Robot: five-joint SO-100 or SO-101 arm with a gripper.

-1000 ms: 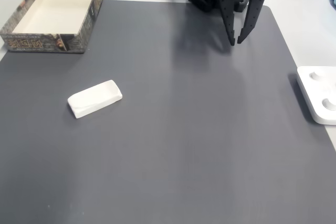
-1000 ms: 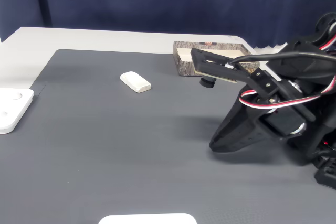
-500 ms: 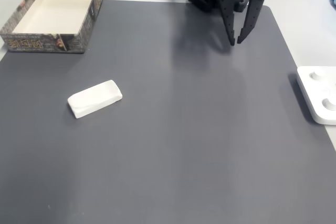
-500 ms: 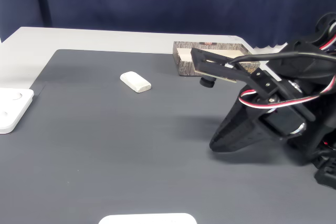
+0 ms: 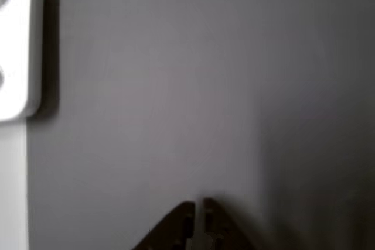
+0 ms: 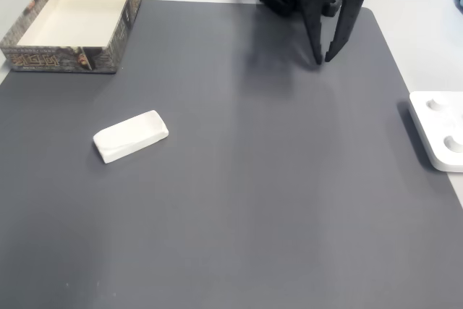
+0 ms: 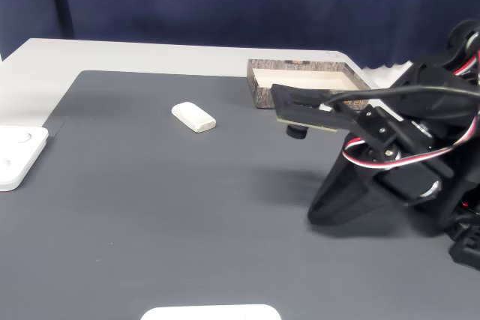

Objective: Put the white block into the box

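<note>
In a fixed view the white block (image 6: 131, 135) lies on the worktop (image 6: 253, 193) well left of and below the empty, slightly parted end effector (image 6: 323, 58), its long axis slanting up-right.

Matt grey mat (image 6: 239, 179), printed cardboard box (image 6: 72, 56), smooth white block (image 6: 130, 135)

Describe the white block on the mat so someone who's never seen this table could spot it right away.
Start from the dark grey mat that covers most of the table. In a fixed view, the box sits at the mat's top left corner, and the white block lies flat below it on open mat. It is small, plain and rounded, unlike the bigger white plate with round dimples at the right edge.
</note>
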